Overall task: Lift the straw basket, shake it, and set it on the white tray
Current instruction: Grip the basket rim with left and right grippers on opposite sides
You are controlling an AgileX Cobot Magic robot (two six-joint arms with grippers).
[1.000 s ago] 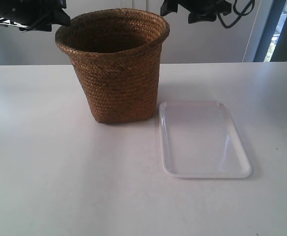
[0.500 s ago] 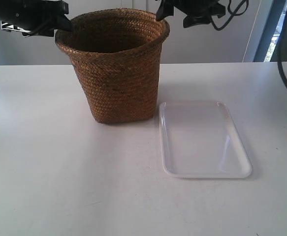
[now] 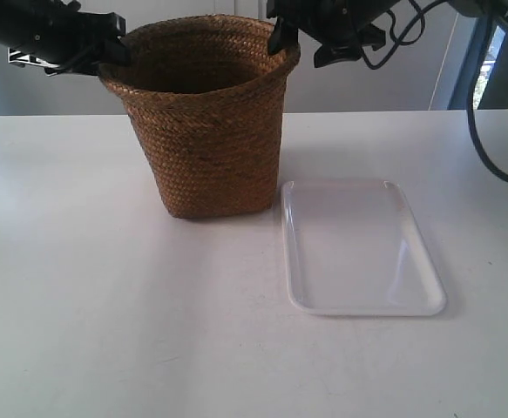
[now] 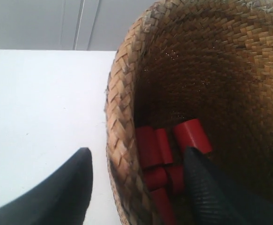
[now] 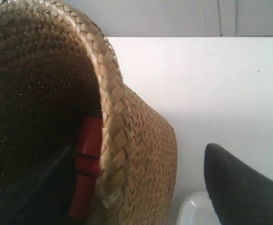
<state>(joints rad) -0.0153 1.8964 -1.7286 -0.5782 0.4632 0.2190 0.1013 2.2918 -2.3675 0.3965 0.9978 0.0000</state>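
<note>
Resting on white table [image 3: 105,305]: straw basket [image 3: 206,131], white tray [image 3: 358,252]; pale wall [image 3: 367,87] behind.

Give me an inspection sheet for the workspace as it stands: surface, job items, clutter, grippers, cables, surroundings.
Surface: white table, carrying the basket and tray.
Job's things: straw basket upright on the table, beside the tray and not on it; white tray lies flat with nothing on it.
Clutter: red cylinders lie in the basket's bottom; nothing seen loose on the table.
Grippers: left gripper open, straddling the basket rim; right gripper open, straddling the opposite rim.
Cables: black cables loop at the exterior view's right, apart from basket and tray.
Surroundings: pale wall behind the table.
</note>
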